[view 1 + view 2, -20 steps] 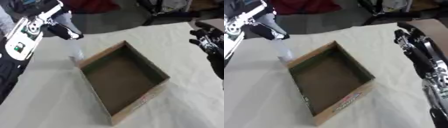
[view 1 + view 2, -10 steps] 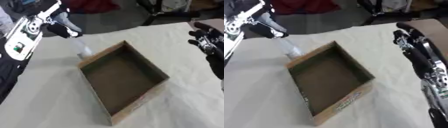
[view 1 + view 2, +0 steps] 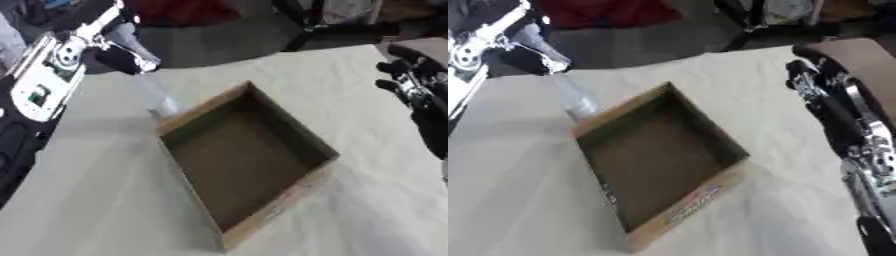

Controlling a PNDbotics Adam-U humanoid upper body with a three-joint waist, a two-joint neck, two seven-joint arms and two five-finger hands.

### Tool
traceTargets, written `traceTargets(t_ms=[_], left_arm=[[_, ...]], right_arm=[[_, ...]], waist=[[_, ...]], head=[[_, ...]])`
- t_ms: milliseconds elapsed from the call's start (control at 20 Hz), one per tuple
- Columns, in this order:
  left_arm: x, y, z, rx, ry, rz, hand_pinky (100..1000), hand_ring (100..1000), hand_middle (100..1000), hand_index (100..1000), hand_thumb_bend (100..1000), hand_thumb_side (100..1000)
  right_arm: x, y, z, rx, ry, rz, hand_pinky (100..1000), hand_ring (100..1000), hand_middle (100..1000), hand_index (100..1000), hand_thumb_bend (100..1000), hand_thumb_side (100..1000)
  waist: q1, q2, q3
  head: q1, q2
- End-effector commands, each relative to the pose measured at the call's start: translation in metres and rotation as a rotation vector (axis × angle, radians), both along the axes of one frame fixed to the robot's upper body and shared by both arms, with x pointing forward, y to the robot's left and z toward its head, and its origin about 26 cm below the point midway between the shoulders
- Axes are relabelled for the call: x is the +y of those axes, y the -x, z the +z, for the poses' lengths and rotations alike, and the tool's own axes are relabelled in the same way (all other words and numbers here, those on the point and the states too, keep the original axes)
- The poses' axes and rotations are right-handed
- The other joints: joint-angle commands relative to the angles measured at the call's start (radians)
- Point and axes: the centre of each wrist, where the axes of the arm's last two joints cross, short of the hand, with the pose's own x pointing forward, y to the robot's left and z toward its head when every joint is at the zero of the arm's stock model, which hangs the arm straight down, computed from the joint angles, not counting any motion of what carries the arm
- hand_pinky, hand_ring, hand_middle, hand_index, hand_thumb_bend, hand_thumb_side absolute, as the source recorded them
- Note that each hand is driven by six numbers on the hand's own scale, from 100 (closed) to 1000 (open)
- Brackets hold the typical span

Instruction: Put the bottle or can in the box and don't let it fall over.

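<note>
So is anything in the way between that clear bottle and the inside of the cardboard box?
Only the box's own wall. The clear bottle hangs tilted from the left hand, just outside the far left corner of the cardboard box. It has to clear that rim; the inside of the box looks empty. The right hand stays off to the side.

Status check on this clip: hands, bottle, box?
Left hand shut on clear bottle, outside box's far-left corner. Right hand idle, far right. Box empty.
</note>
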Motion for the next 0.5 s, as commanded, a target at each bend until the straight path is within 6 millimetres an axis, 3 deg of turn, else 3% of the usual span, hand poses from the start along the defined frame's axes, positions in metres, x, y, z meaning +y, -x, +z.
traceTargets(t_ms=[50, 500], left_arm=[[0.002, 0.007, 0.021, -0.066, -0.002, -0.009, 101, 237, 149, 154, 507, 100], [0.003, 0.025, 0.05, -0.189, 0.025, -0.023, 100, 230, 133, 153, 514, 100]], right_arm=[[-0.003, 0.001, 0.006, -0.017, 0.007, 0.001, 900, 940, 1000, 898, 100, 558], [-0.005, 0.001, 0.005, -0.016, 0.002, -0.002, 900, 938, 1000, 898, 100, 554]], waist=[[-0.006, -0.02, 0.001], [-0.009, -0.039, 0.008]], head=[[-0.002, 0.001], [-0.011, 0.024]])
